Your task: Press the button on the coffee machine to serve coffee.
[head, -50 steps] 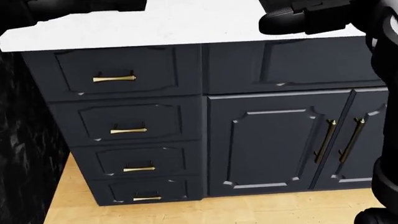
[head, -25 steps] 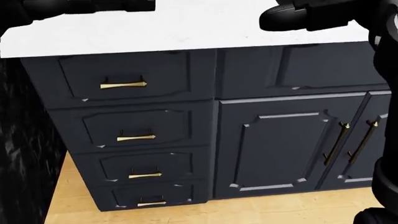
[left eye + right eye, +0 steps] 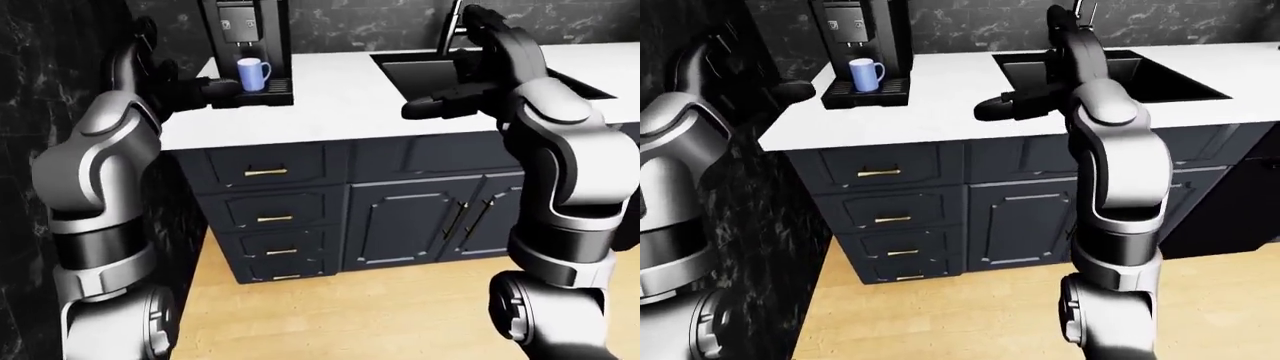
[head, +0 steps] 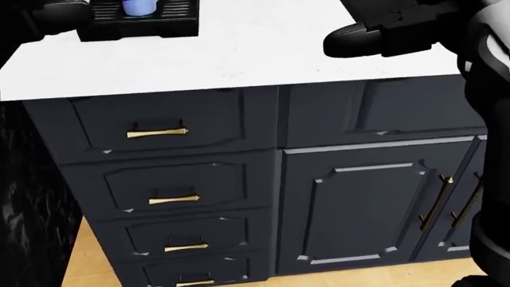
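Observation:
The black coffee machine stands on the white counter at the upper left, with a small control panel on its face. A blue mug sits on its drip tray. My left hand hangs just left of the tray at counter height; it is dark against dark, so its fingers do not read. My right hand hovers over the counter's near edge, well right of the machine, fingers stretched out and empty.
A black sink with a faucet is set in the counter to the right. Dark drawers with brass handles and cabinet doors fill the base. A black marble wall closes the left side. The floor is wood.
The head view has shifted: the counter and drawers sit lower in the picture, and the drip tray and mug now show at the top left. The hands keep about the same places.

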You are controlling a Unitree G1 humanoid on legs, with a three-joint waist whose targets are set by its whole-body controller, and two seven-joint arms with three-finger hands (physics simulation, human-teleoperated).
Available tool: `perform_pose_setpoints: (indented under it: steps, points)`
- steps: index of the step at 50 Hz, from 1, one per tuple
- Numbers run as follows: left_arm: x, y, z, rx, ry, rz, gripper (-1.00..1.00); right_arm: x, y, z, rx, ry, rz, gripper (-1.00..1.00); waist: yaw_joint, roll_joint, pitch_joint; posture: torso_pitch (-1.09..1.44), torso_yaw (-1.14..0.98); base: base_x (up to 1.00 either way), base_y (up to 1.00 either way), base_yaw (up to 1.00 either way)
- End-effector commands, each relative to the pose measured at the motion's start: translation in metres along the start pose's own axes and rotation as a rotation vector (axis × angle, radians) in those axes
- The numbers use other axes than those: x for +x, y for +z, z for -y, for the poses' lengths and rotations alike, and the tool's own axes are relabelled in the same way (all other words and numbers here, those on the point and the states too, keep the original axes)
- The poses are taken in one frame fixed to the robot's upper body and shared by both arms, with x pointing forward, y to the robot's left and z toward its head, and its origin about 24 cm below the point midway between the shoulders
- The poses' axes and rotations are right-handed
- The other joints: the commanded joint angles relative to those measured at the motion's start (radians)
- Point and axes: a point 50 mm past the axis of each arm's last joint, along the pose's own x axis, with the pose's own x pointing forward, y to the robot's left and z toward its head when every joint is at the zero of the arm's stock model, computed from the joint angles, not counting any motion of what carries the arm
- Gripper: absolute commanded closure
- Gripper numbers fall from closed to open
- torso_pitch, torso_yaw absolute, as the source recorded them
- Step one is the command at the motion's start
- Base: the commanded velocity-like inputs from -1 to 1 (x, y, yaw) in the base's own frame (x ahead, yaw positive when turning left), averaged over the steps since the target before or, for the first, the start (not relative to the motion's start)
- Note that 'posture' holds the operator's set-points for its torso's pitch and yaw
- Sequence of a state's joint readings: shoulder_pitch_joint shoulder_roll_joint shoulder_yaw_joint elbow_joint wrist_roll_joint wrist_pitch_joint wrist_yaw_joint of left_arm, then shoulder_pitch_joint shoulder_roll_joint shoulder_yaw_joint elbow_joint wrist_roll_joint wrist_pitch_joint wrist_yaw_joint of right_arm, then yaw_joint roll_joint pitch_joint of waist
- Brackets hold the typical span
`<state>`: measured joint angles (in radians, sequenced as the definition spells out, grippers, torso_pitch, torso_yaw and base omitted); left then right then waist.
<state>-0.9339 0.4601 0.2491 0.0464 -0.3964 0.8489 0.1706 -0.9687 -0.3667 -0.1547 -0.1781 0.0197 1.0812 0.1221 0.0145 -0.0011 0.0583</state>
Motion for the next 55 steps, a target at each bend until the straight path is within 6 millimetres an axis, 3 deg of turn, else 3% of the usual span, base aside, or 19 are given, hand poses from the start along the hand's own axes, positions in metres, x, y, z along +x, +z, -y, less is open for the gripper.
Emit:
perform_pose_setpoints:
  steps: [1,5,13,18,21,22,23,29,31,32,34,36,37,39,43,49,51,54,55]
  points:
    - [-0.004,0.02,0.005,-0.006,-0.024,0.086,-1.0,-0.004,0.015,0.004,-0.011,-0.028,0.08,-1.0,-0.003,0.004,-0.02,0.0,0.0,0.39,0.0,0.0]
    - [-0.002,0.02,0.007,-0.005,-0.029,0.087,-1.0,-0.004,0.015,0.005,-0.01,-0.03,0.08,-1.0,0.008,-0.07,-0.042,0.0,0.0,0.4,0.0,0.0]
    - [-0.002,0.02,0.007,-0.007,-0.029,0.085,-1.0,-0.005,0.016,0.006,-0.009,-0.032,0.08,-1.0,-0.006,-0.035,-0.032,0.0,0.0,0.38,0.12,0.0]
    - [-0.002,0.02,0.006,-0.01,-0.025,0.085,-1.0,-0.004,0.019,0.005,-0.011,-0.029,0.082,-1.0,-0.016,0.017,-0.04,0.0,0.0,0.37,0.35,0.0]
    - [-0.002,0.019,0.006,-0.01,-0.024,0.085,-1.0,-0.004,0.017,0.006,-0.02,-0.032,0.08,-1.0,-0.013,0.099,-0.071,0.0,0.0,0.25,0.3,0.0]
    - [-0.003,0.02,0.007,-0.01,-0.025,0.085,-1.0,-0.004,0.018,0.006,-0.029,-0.036,0.078,-1.0,-0.013,0.076,-0.041,0.0,0.0,0.02,0.0,0.0]
    - [-0.002,0.018,0.007,-0.011,-0.025,0.085,-1.0,-0.004,0.017,0.007,-0.029,-0.036,0.079,-1.0,-0.023,0.109,-0.03,0.0,0.0,0.0,0.0,0.0]
    - [-0.002,0.018,0.008,-0.011,-0.029,0.083,-1.0,-0.004,0.015,0.009,-0.031,-0.048,0.071,-1.0,-0.028,0.051,-0.001,0.0,0.0,0.0,0.0,0.0]
    - [-0.001,0.016,0.008,-0.012,-0.029,0.083,-1.0,-0.005,0.016,0.007,-0.029,-0.039,0.077,-1.0,-0.024,0.047,-0.009,0.0,0.0,0.0,0.48,0.0]
    - [-0.002,0.016,0.008,-0.012,-0.029,0.083,-1.0,-0.005,0.015,0.005,-0.059,-0.033,0.08,-1.0,-0.017,-0.006,-0.006,0.0,0.0,0.0,1.0,0.0]
    - [-0.002,0.014,0.009,-0.012,-0.03,0.081,-1.0,-0.003,0.015,0.006,-0.035,-0.048,0.076,-1.0,0.006,-0.06,0.004,0.0,0.0,0.0,0.24,0.0]
    - [-0.002,0.016,0.01,-0.013,-0.032,0.082,-1.0,-0.004,0.012,0.002,-0.041,-0.024,0.061,-1.0,0.006,-0.044,-0.033,0.0,0.0,-0.25,0.0,0.0]
    - [-0.001,0.015,0.01,-0.013,-0.032,0.082,-1.0,-0.003,0.012,0.001,-0.048,-0.018,0.061,-1.0,-0.005,-0.015,-0.062,0.0,0.0,-1.0,0.0,0.0]
    - [0.001,0.012,0.009,-0.014,-0.031,0.082,-1.0,-0.004,0.015,0.002,-0.048,-0.017,0.073,-1.0,-0.005,0.002,-0.04,0.0,0.0,-0.35,0.0,0.0]
    - [0.001,0.012,0.01,-0.014,-0.032,0.081,-1.0,-0.004,0.013,0.003,-0.061,-0.022,0.067,-1.0,-0.002,0.005,-0.057,0.0,0.0,0.0,0.0,0.0]
    - [-0.001,0.012,0.009,-0.017,-0.031,0.079,-1.0,-0.002,0.01,0.003,-0.05,-0.016,0.054,-1.0,0.007,-0.038,-0.02,0.0,0.0,0.0,0.0,0.0]
    - [-0.001,0.01,0.007,-0.018,-0.027,0.078,-1.0,-0.002,0.012,0.003,-0.048,-0.02,0.062,-1.0,0.018,-0.065,-0.069,0.0,0.0,-1.0,0.02,0.0]
    - [-0.001,0.011,0.008,-0.02,-0.025,0.079,-1.0,-0.002,0.014,0.005,-0.048,-0.031,0.078,-1.0,0.004,-0.033,-0.009,0.0,0.0,-0.15,0.01,0.0]
    - [-0.001,0.011,0.008,-0.019,-0.025,0.079,-1.0,-0.001,0.014,0.005,-0.05,-0.028,0.075,-1.0,-0.002,-0.018,-0.01,0.0,0.0,0.0,0.0,0.0]
